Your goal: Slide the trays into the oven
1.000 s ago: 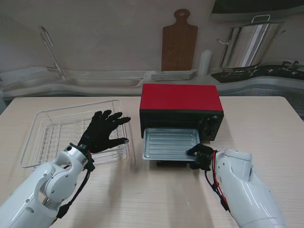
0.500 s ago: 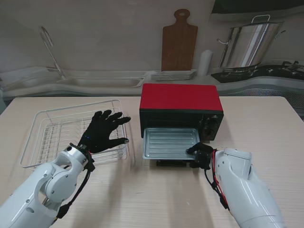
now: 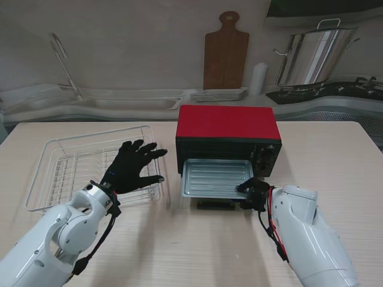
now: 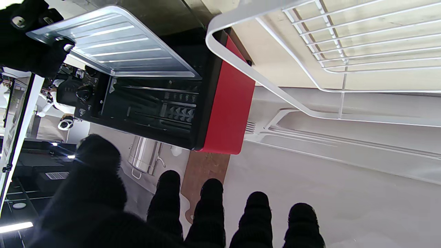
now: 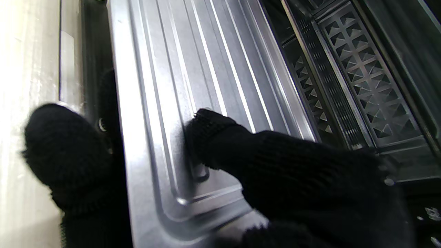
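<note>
A ribbed metal tray (image 3: pixel 214 179) sticks partway out of the red oven (image 3: pixel 227 131), its far end inside the opening. My right hand (image 3: pixel 253 194) is shut on the tray's near right corner; the right wrist view shows a thumb on the tray (image 5: pixel 193 103) and fingers (image 5: pixel 62 155) under its rim. The oven door (image 3: pixel 216 205) lies folded down beneath the tray. My left hand (image 3: pixel 130 167) hovers open with spread fingers over the right part of the white wire rack (image 3: pixel 66 170). In the left wrist view the tray (image 4: pixel 113 44) and oven (image 4: pixel 227 103) appear beyond the rack's rim (image 4: pixel 262 75).
A wooden cutting board (image 3: pixel 226 54), a stack of plates (image 3: pixel 220 94) and a steel pot (image 3: pixel 311 57) stand on the counter behind the table. A sink with a faucet (image 3: pixel 63 63) sits far left.
The tray has slid a little farther into the oven, pushed by my right hand, which moved slightly away from me. More of the dark door shows. My left hand shifted a little to the right.
</note>
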You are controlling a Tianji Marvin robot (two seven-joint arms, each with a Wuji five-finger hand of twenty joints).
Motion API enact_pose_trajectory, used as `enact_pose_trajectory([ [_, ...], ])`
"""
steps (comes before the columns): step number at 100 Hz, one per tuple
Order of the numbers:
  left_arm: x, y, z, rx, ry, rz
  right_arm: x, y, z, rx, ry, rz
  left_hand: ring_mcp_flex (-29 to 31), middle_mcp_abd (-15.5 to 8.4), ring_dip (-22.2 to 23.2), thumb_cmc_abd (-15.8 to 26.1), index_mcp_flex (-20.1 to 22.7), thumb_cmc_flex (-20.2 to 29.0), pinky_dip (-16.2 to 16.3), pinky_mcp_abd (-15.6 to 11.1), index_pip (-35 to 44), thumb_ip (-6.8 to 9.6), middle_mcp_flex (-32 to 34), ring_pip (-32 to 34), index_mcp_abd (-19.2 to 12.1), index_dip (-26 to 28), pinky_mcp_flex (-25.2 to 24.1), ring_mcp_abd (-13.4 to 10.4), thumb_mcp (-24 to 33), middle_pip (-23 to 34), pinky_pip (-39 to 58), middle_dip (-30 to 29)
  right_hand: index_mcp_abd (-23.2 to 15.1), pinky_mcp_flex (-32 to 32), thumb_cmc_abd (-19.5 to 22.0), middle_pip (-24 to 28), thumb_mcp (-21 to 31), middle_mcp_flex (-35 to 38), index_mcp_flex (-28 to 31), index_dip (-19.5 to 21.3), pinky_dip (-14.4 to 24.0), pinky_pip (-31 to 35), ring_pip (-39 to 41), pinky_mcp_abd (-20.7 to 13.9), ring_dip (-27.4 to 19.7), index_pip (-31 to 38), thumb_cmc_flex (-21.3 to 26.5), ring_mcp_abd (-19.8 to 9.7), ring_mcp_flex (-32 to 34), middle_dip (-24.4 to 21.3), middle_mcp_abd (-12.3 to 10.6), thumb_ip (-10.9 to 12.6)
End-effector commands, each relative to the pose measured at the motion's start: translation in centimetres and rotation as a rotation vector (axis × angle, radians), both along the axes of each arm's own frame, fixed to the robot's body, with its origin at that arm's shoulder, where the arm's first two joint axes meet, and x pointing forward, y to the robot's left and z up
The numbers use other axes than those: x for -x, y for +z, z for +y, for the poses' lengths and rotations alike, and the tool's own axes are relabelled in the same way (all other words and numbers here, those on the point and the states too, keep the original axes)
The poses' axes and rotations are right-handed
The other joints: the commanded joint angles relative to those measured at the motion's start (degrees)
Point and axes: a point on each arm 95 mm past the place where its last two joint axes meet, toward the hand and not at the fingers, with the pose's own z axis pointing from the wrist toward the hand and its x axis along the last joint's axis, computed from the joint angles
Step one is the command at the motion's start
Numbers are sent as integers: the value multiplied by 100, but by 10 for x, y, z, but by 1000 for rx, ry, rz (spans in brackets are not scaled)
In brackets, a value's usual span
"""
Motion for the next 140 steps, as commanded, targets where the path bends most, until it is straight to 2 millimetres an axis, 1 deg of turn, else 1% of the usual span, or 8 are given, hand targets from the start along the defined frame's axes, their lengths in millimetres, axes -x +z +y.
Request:
enact_pose_trajectory([
  [1,2,-3,-5,-10,-18,16,5,-9,4,-13,4,19,-199,-62,-109,277,-123,68,-137,-160,-85,205,-186,-148,-63,-114,-62,-159,-163,-128,-360,-127,-604,-331,213,158,439,-39,205,285,115,149,139,-341,75,819,480,52,347,57,42,-54],
  [3,2,-3,-5,-13,-20,16,5,-9,4,-14,3,19,-209,-54,-116,280,-128,67,-143,-171,-86,205,-185,-156,-70,-114,-63,-162,-164,-129,-365,-130,-604,-331,212,157,439,-40,205,285,115,149,134,-341,74,819,480,56,338,57,44,-54],
  [9,2,-3,-7,-22,-29,15,5,-9,4,-17,1,21,-236,-87,-161,279,-130,62,-181,-218,-88,204,-213,-197,-132,-117,-53,-286,-171,-155,-392,-157,-602,-334,218,158,438,-39,200,285,113,144,128,-345,72,817,480,56,328,57,41,-55],
  [18,2,-4,-8,-39,-44,11,4,-9,4,-21,-4,23,-295,-123,-236,278,-159,50,-262,-261,-97,203,-247,-256,-190,-124,-41,-367,-186,-187,-453,-196,-601,-335,217,158,437,-41,199,285,110,137,130,-338,72,816,481,77,335,58,44,-56],
  [39,3,-4,-11,-60,-63,-6,4,-8,5,-22,-13,29,-297,-128,-306,238,-166,57,-399,-259,-95,210,-247,-271,-172,-122,-10,-346,-199,-171,-527,-217,-601,-335,219,158,438,-42,200,286,109,135,127,-348,70,816,480,57,335,59,47,-60],
  [69,3,-4,-13,-61,-80,-9,3,-8,8,-27,-25,41,-310,-126,-337,245,-183,45,-499,-263,-110,215,-267,-282,-174,-121,3,-368,-209,-163,-549,-222,-600,-335,230,159,432,-52,193,285,107,127,124,-359,67,814,479,50,327,61,43,-65],
  [128,4,-3,-12,-56,-81,-8,-1,-7,17,-24,-26,51,-322,-133,-355,254,-208,35,-603,-267,-131,218,-292,-313,-179,-121,6,-373,-226,-173,-543,-229,-596,-345,263,152,413,-84,163,280,88,90,87,-367,52,799,473,76,278,65,32,-75],
  [140,4,-3,-11,-53,-80,-9,-2,-7,18,-22,-28,54,-323,-121,-356,251,-208,42,-619,-269,-132,220,-289,-316,-171,-121,7,-373,-225,-172,-541,-227,-596,-353,271,144,410,-89,150,273,79,72,76,-363,46,790,472,37,286,63,35,-76],
])
